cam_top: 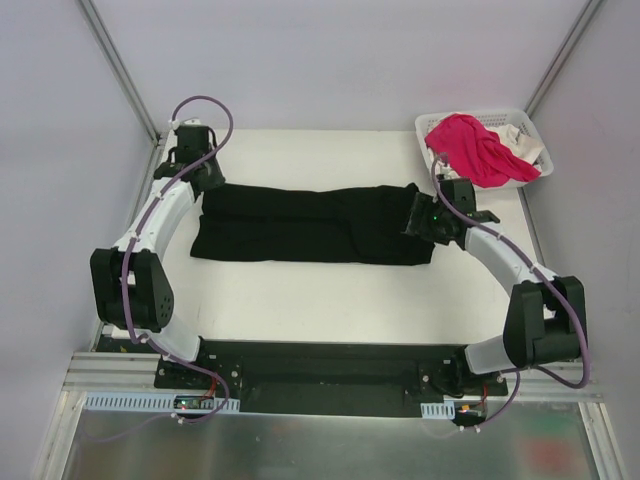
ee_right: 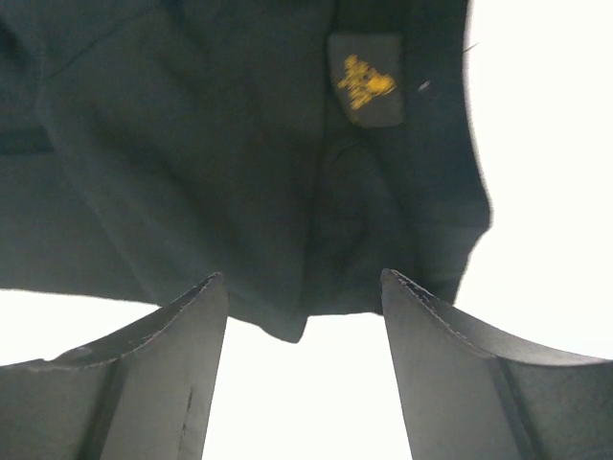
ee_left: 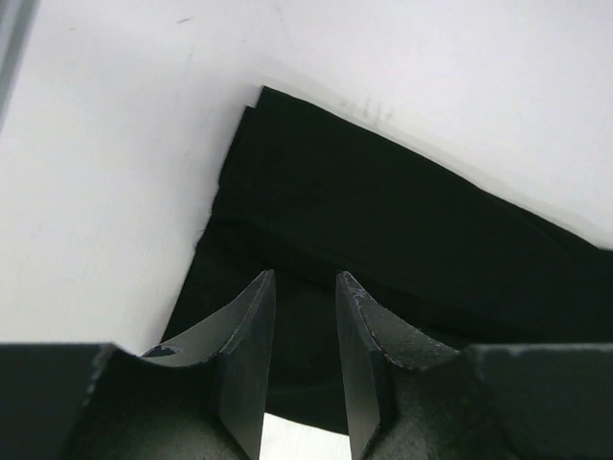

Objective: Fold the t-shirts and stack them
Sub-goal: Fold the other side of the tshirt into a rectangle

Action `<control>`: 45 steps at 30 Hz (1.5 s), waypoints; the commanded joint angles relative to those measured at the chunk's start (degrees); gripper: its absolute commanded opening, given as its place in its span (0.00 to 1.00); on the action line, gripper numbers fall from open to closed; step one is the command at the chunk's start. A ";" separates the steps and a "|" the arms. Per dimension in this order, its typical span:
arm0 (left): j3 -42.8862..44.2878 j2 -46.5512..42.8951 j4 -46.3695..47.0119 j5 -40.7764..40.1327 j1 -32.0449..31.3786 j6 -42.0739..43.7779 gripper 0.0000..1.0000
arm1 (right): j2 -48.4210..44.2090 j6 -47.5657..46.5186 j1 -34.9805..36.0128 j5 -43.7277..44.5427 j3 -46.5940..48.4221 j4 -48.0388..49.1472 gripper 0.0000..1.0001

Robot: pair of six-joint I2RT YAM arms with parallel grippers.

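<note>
**Black shirt is in a strip and ready for the cross fold**

Top view: the black shirt (cam_top: 310, 225) lies as a long band from 9 to 3 o'clock across the tabletop (cam_top: 300, 295). The left pincer (cam_top: 205, 183) is at its 9 o'clock end and the right pincer (cam_top: 418, 215) at its 3 o'clock end. The pink shirt (cam_top: 478, 148) and white shirt (cam_top: 527, 150) wait in the basket (cam_top: 480, 113) at 1 o'clock.

Left wrist: the pincer is narrowly parted over the shirt's corner, with no cloth visibly between the fingers.

Right wrist: the pincer gapes wide and holds nothing. The hem sits just past its tips and the label (ee_right: 364, 81) at 12 o'clock.

The next step is probably folding one end over the other. Do it well by pinching every layer at the edge, lifting low, carrying the end straight along the band and matching the edges before letting go. A shallow bite would likely drop the lower layer.
</note>
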 commanded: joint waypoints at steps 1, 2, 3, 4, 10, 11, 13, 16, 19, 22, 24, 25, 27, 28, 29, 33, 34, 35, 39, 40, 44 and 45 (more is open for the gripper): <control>1.41 -2.49 -0.50 2.30 -2.53 2.02 0.31 | -0.50 -2.74 -2.82 6.95 7.09 -2.39 0.67; 1.41 -2.49 -0.50 2.30 -2.88 2.02 0.31 | -0.76 -2.56 -3.61 2.59 8.24 -2.75 0.66; 1.15 -2.67 -0.50 2.21 -3.49 1.94 0.32 | -1.02 -1.78 -3.45 0.63 9.90 -2.58 0.64; 1.24 -2.67 -0.50 2.47 -3.67 1.76 0.32 | -1.46 -1.25 -3.01 -1.83 10.70 -2.66 0.61; 0.89 -2.23 -0.50 1.60 -6.04 1.85 0.32 | -3.05 2.18 10.25 -5.54 12.47 -3.19 0.54; 0.80 -2.32 -0.50 1.68 -6.31 1.85 0.32 | -2.44 2.53 13.49 -5.28 12.47 -3.28 0.53; 0.54 -2.32 -0.41 2.47 -7.01 1.67 0.32 | -1.91 2.80 17.62 -4.40 11.94 -3.37 0.53; 0.53 -2.06 0.03 6.58 -8.24 4.82 0.32 | -0.42 2.80 19.84 -2.56 10.80 -2.84 0.53; 0.62 -1.18 -0.06 12.82 -10.35 9.66 0.33 | 0.73 3.06 19.94 -2.81 9.31 -0.82 0.53; 0.62 -0.12 -0.06 20.21 -12.99 12.39 0.34 | 2.74 2.63 19.85 -2.56 8.60 0.24 0.53; 0.71 0.49 -0.23 24.70 -15.09 14.49 0.34 | 3.89 2.36 19.85 -2.20 8.60 0.41 0.53; 0.71 0.41 -0.67 26.36 -15.80 15.29 0.34 | 4.59 2.54 19.85 -2.38 8.51 0.33 0.52; 1.15 0.58 -1.55 29.45 -18.42 16.18 0.35 | 4.95 2.71 19.76 -2.47 7.38 1.63 0.52; 0.97 0.50 -1.55 29.37 -19.40 16.09 0.35 | 5.04 2.71 19.50 -1.94 7.02 1.90 0.52; 0.89 0.58 -1.90 29.54 -20.63 16.09 0.35 | 5.39 2.63 19.15 -0.98 6.93 1.99 0.52; 0.97 2.07 -3.22 32.79 -23.97 14.69 0.35 | 5.39 2.63 14.15 -0.79 6.84 4.62 0.51; 0.80 2.42 -3.22 32.97 -25.28 14.51 0.35 | 5.22 2.80 11.26 -1.14 7.02 5.07 0.51; 0.36 2.60 -3.39 32.80 -25.82 14.42 0.35 | 4.43 2.89 9.93 -2.37 7.10 5.59 0.51; -0.35 2.26 -4.45 27.18 -27.50 13.98 0.35 | 3.46 3.24 8.33 -5.89 7.81 5.77 0.50; -0.26 1.99 -4.45 22.82 -27.50 13.46 0.34 | 3.46 3.50 9.12 -6.42 6.68 5.95 0.50; -0.17 -0.20 -4.36 10.69 -27.41 11.34 0.35 | 3.98 6.13 11.14 -8.43 4.04 8.93 0.49; -0.08 -0.38 -4.28 10.21 -27.32 11.17 0.35 | 4.24 5.97 12.02 -8.27 4.29 8.76 0.49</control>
